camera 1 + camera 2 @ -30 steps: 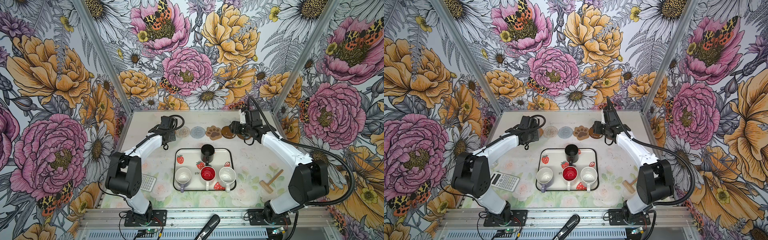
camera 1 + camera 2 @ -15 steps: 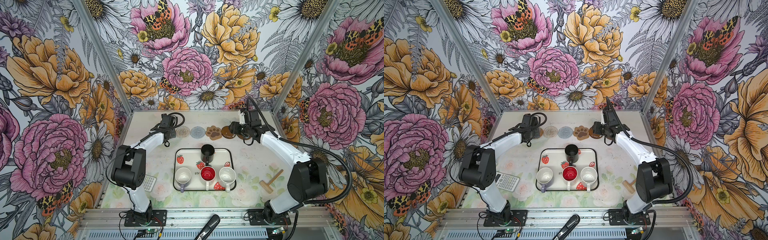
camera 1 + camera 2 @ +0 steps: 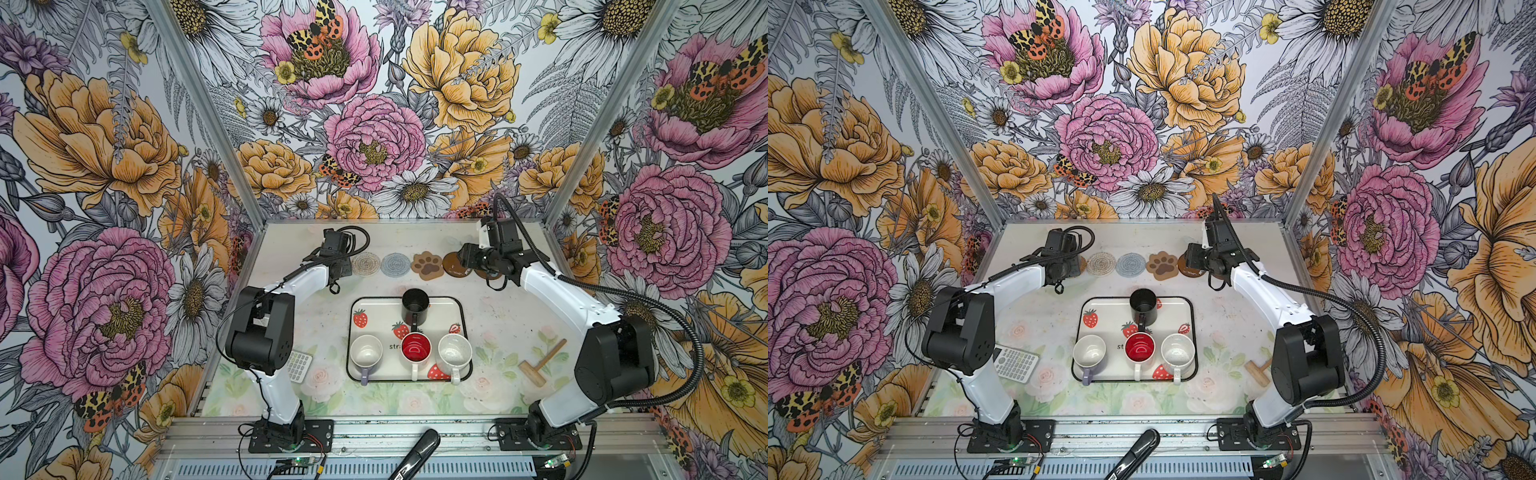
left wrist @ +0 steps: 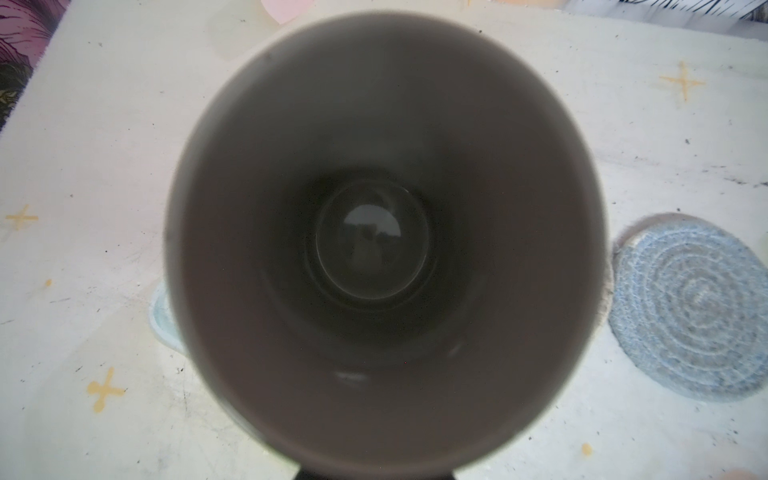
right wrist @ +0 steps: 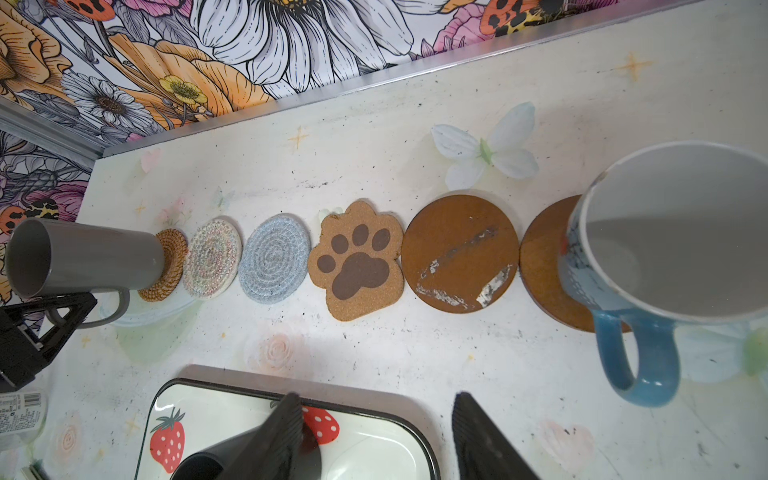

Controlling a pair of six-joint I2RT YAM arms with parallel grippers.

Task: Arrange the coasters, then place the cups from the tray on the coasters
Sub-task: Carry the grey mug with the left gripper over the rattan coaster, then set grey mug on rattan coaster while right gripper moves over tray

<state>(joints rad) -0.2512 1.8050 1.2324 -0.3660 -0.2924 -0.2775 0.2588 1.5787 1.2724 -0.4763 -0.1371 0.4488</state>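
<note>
The coasters lie in a row at the back: tan rattan (image 5: 166, 266), speckled beige woven, grey-blue (image 3: 395, 264), paw-shaped (image 3: 427, 265) and two brown discs (image 5: 459, 251). My left gripper (image 3: 338, 266) is shut on the handle of the grey cup (image 5: 83, 257), whose base sits on the rattan coaster. The light blue cup (image 5: 665, 249) stands on the end brown disc, free of my right gripper (image 5: 374, 424), which is open and empty beside it. On the tray (image 3: 463, 307) stand the black cup (image 3: 415, 305), the lavender cup (image 3: 365, 353), the red-inside cup (image 3: 415, 348) and the speckled cup (image 3: 454, 351).
A calculator (image 3: 299, 365) lies front left by the left arm's base. A wooden mallet (image 3: 540, 365) lies right of the tray. A black handle-shaped object (image 3: 415, 457) rests on the front rail. The back wall runs close behind the coaster row.
The left arm's elbow has risen and swung toward the back while its gripper stayed at the row's left end with the grey cup. The right arm has hardly moved.
</note>
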